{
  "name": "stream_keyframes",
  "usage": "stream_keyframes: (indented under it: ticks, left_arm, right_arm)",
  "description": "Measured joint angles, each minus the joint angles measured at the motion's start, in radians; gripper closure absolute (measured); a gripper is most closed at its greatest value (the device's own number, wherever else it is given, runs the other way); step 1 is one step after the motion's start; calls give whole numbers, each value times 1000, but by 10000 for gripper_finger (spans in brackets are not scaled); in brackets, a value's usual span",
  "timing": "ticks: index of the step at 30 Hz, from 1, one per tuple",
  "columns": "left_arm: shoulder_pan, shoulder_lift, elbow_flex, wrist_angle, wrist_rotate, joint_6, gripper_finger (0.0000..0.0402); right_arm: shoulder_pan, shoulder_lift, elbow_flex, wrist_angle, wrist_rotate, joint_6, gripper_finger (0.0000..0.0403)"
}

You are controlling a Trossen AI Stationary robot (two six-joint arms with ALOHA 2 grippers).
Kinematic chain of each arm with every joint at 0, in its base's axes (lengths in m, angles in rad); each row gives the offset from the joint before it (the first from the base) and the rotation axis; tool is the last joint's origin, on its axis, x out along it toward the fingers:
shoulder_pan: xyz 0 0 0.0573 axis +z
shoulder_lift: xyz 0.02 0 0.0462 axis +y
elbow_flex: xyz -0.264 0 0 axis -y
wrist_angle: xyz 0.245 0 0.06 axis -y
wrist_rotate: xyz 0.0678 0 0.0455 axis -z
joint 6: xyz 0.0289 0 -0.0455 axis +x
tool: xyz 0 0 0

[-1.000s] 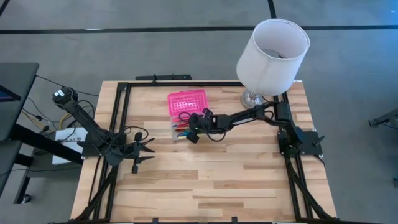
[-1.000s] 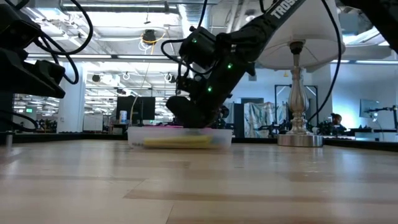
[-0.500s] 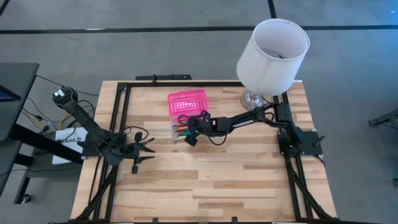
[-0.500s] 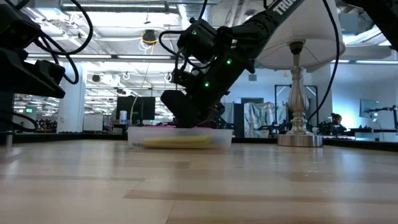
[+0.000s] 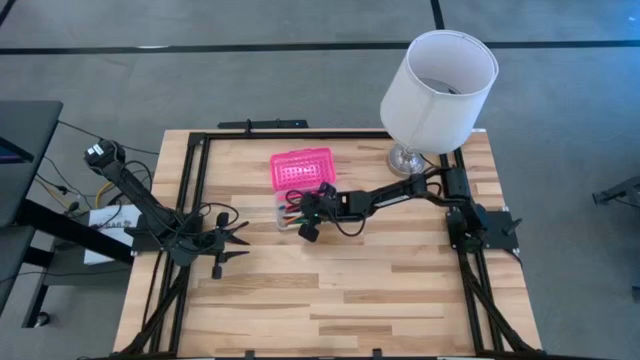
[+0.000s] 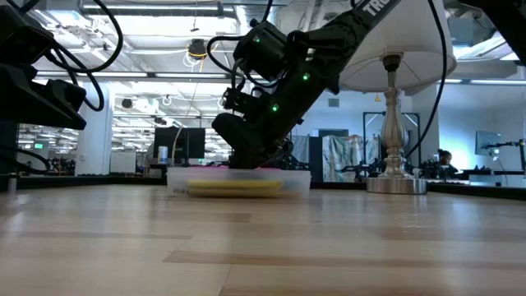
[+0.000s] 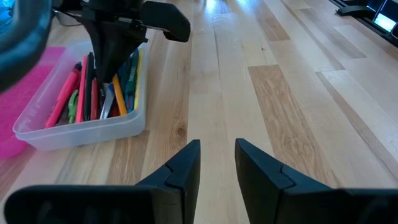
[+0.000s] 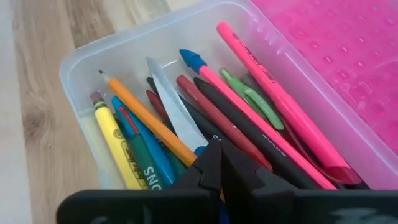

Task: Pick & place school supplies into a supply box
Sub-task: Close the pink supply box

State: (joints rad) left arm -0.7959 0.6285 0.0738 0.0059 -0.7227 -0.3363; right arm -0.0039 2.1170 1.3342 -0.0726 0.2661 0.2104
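From above, we find the right gripper [image 5: 308, 226] over the supply box [image 5: 300, 186]; its wrist view shows fingers pinched together, apparently empty, among the school supplies [image 8: 205, 118]. Risk: withdrawing could snag pens, tipping the box.

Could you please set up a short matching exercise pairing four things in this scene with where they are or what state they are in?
1. right gripper
2. left gripper
3. pink lid
4. lamp

A. stands at the table's far right corner
B. lies open beside the clear base
C. fingers shut, low over the supplies
D. open above bare wood

Pairs: 1-C, 2-D, 3-B, 4-A
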Motion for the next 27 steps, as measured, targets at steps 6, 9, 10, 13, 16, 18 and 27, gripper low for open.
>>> stream_keyframes:
  ticks: [6, 9, 10, 13, 16, 18, 27]
  left_arm:
    - [0, 0, 0, 0, 0, 0, 306]
    - [0, 0, 0, 0, 0, 0, 306]
    - [0, 0, 0, 0, 0, 0, 306]
    - [0, 0, 0, 0, 0, 0, 306]
    - [0, 0, 0, 0, 0, 0, 306]
    - [0, 0, 0, 0, 0, 0, 306]
    - [0, 0, 0, 0, 0, 0, 306]
  right_arm:
    - [27, 0, 0, 0, -7, -9, 403]
    - [39, 0, 0, -2, -15, -9, 403]
    - [43, 0, 0, -3, -21, -9, 403]
    - [62, 0, 0, -8, -29, -9, 403]
    - [87, 0, 1, -22, -33, -9, 403]
    - [104, 0, 1, -30, -44, -9, 403]
    - [204, -2, 2, -61, -58, -71, 403]
